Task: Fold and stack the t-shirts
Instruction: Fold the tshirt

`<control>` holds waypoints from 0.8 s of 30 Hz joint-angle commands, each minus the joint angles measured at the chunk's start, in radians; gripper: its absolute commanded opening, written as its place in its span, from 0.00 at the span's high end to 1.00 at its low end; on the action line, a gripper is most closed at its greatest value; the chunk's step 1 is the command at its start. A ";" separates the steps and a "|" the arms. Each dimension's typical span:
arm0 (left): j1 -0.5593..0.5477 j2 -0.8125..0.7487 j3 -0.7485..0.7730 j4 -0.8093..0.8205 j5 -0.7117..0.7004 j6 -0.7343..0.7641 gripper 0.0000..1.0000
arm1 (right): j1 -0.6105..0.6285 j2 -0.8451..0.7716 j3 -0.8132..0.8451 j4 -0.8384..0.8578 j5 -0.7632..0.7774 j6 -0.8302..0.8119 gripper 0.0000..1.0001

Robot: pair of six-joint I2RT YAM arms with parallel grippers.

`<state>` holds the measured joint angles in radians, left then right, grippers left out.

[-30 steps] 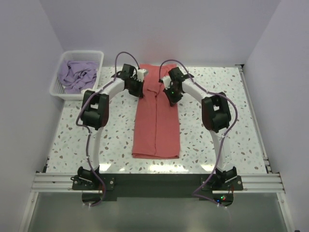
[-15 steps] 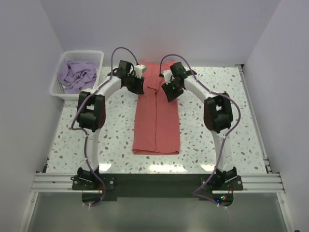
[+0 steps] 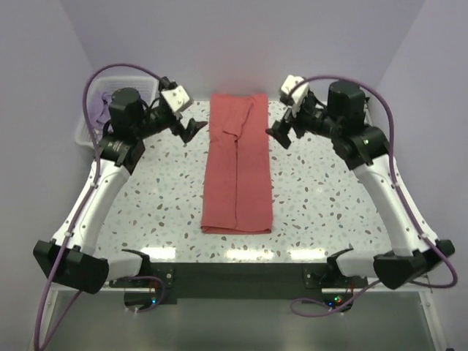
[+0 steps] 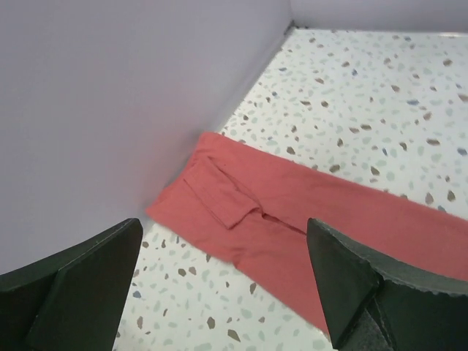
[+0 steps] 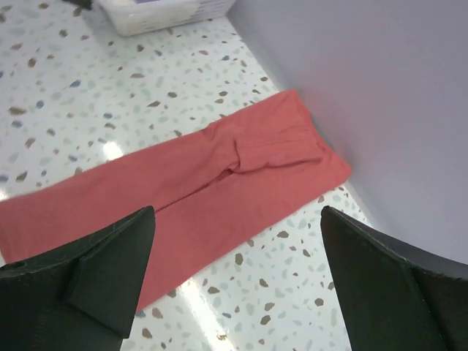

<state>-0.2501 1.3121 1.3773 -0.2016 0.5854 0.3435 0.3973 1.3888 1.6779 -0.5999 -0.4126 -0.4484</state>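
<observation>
The coral-red t-shirt (image 3: 238, 168) lies in the centre of the top view on the speckled table (image 3: 146, 197), folded into a long narrow strip. Its long axis runs straight up the frame, from near the arm bases to the back wall, where its far end lies close against the wall's foot. A folded flap with a short crease shows near that far end.

In the left wrist view the strip slants from centre left to lower right and is cut off by the right edge. In the right wrist view it slants from upper right to lower left and is cut off by the left edge.

The left gripper (image 3: 191, 130) hangs just left of the shirt's far end, and the right gripper (image 3: 281, 135) just right of it. Both have their jaws spread wide, grip nothing, and are clear of the cloth.

The white basket (image 3: 82, 131) in the upper left is mostly hidden behind the left arm. Only a sliver of the lavender t-shirt (image 3: 103, 104) inside it shows, too little to tell how it lies.
</observation>
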 commanded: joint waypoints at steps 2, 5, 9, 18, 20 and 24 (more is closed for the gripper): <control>0.000 -0.031 -0.136 -0.250 0.195 0.353 0.00 | 0.043 -0.085 -0.205 -0.108 -0.148 -0.289 0.01; -0.020 -0.109 -0.295 -0.386 0.235 0.480 0.00 | 0.142 -0.125 -0.338 -0.298 -0.062 -0.460 0.01; -0.101 -0.270 -0.575 -0.391 0.180 0.640 0.05 | 0.231 -0.203 -0.555 -0.285 -0.052 -0.481 0.05; -0.274 -0.326 -0.888 -0.185 0.081 0.649 0.33 | 0.379 -0.185 -0.891 -0.045 0.023 -0.464 0.38; -0.305 -0.315 -0.920 -0.153 0.059 0.654 0.35 | 0.385 -0.151 -0.935 0.001 0.028 -0.478 0.41; -0.334 -0.249 -0.943 -0.085 0.015 0.654 0.38 | 0.396 -0.119 -0.983 0.072 0.038 -0.487 0.43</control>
<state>-0.5648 1.0309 0.4473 -0.4149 0.6388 0.9699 0.7822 1.2549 0.7189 -0.6617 -0.3885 -0.9001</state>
